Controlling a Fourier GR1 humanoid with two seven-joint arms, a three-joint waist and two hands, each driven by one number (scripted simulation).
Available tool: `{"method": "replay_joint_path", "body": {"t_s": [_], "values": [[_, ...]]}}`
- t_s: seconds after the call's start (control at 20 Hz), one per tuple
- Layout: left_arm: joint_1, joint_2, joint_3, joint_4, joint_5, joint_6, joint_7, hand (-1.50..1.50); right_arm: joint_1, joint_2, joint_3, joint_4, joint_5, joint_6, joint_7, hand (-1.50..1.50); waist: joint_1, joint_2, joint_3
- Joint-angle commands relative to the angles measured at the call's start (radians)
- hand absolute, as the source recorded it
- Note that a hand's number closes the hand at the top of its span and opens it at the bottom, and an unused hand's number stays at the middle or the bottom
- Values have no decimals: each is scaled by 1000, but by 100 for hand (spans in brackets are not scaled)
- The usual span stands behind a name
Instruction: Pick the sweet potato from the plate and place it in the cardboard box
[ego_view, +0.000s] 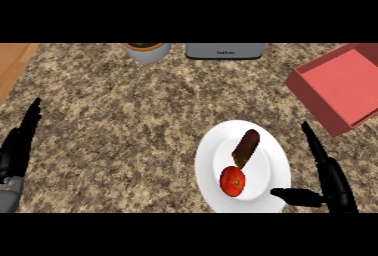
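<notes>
Nothing of the task is done yet, as far as this view shows: the sweet potato (246, 147) lies on the white plate (209, 165), dark and elongated, tilted from upper right to lower left, and no hand is touching it. Sharing the plate is a red tomato (232, 181), just below the sweet potato's lower end, so close I cannot tell whether they touch. The right hand (328, 180) stands just beside the plate's right rim, fingers straight and pointing up, thumb jutting left over the plate's lower right edge — spread, holding nothing. The left hand (18, 145) rests open at the left edge, fingers up, well apart from everything. The cardboard box (339, 85), reddish, sits at the upper right, tilted; what shows of its inside holds nothing, though part runs off the frame. So the whole job remains, by my reckoning: close on the sweet potato, lift it clear of the tomato, carry it up and right, set it in the box. At the far edge stand a potted plant (148, 51) and a grey appliance (225, 51).
</notes>
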Motion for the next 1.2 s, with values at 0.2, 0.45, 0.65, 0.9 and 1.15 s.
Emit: {"method": "replay_joint_path", "body": {"t_s": [0.2,0.45,0.65,0.9,1.15], "values": [[12,0,4,-8,-7,-22,2,0,-144,-214,77,-77,145,289,401,-150,19,0,-2],[-24,-15,-4,-32,-26,-17,52,0,-244,-204,155,-90,136,503,596,-150,19,1,-1],[7,-10,30,-3,-25,-28,-8,0,-364,-141,182,-106,83,673,783,-150,18,0,-1],[-31,-55,25,-7,-76,-18,54,0,-455,-33,132,109,84,750,736,-150,7,2,1],[-24,-63,81,5,-99,-42,24,0,-515,14,85,204,160,826,727,-150,6,1,1]]}}
